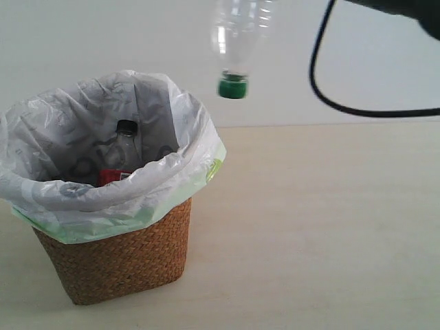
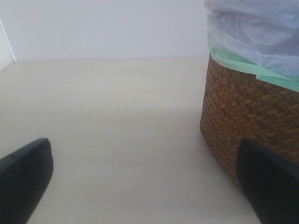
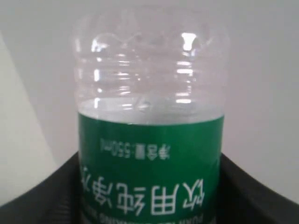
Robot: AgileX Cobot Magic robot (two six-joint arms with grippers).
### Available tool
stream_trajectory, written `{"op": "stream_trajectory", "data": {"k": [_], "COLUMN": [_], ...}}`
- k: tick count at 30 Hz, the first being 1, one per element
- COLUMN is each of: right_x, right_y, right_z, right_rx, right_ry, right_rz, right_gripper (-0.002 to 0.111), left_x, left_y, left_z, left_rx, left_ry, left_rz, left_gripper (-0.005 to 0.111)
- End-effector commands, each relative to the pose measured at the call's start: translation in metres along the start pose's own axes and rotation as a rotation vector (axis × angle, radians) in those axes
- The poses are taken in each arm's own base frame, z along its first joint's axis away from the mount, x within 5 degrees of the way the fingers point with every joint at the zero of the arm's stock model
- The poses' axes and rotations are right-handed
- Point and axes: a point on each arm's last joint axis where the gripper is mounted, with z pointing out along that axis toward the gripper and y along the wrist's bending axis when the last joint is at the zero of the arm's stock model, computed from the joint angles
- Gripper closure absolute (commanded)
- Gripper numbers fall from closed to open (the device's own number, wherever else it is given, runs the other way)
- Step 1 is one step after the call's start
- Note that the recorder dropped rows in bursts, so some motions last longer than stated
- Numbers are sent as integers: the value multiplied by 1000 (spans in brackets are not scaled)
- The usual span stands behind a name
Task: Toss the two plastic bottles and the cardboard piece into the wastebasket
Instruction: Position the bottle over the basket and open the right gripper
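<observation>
The wastebasket stands at the left, brown wicker lined with a crinkly white bag. Inside it leans the bottle with the black cap and red label. The slimmer bottle with the green cap hangs cap-down in the air, just right of the basket's rim and above it. My right gripper is shut on this bottle at its green label. My left gripper is open and low over the table, with the basket's wicker wall beside one finger. The cardboard piece is out of view.
A black cable loops down from the right arm at the top right. The pale table stretches to the right of the basket, with a white wall behind.
</observation>
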Motion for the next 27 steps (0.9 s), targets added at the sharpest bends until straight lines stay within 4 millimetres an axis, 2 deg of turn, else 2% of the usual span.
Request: {"op": "stream_trajectory", "data": {"k": [1,3,5,9,12,17,20,22,24,27], "right_x": [-14,-16,-16,-12,-10,-13,-13,-13,-13,-11], "right_y": [49,56,55,33,-2,-72,-97,-105,-106,-94], "right_z": [-3,-4,-4,0,2,-6,-13,-15,-16,-12], "right_rx": [-158,-180,-175,-92,19,228,303,327,326,289], "right_ry": [-126,-126,-119,-44,25,133,187,204,212,199], "right_rz": [44,49,19,-117,-126,-127,-150,-157,-163,-169], "right_gripper": [108,108,108,108,108,108,108,108,108,108], "left_x": [-2,-2,-2,-2,-2,-2,-2,-2,-2,-2], "left_y": [0,0,0,0,0,0,0,0,0,0], "left_z": [-1,-1,-1,-1,-1,-1,-1,-1,-1,-1], "left_rx": [6,6,6,6,6,6,6,6,6,6], "left_ry": [-15,-15,-15,-15,-15,-15,-15,-15,-15,-15], "left_rz": [-9,-9,-9,-9,-9,-9,-9,-9,-9,-9], "left_gripper": [-1,-1,-1,-1,-1,-1,-1,-1,-1,-1]}}
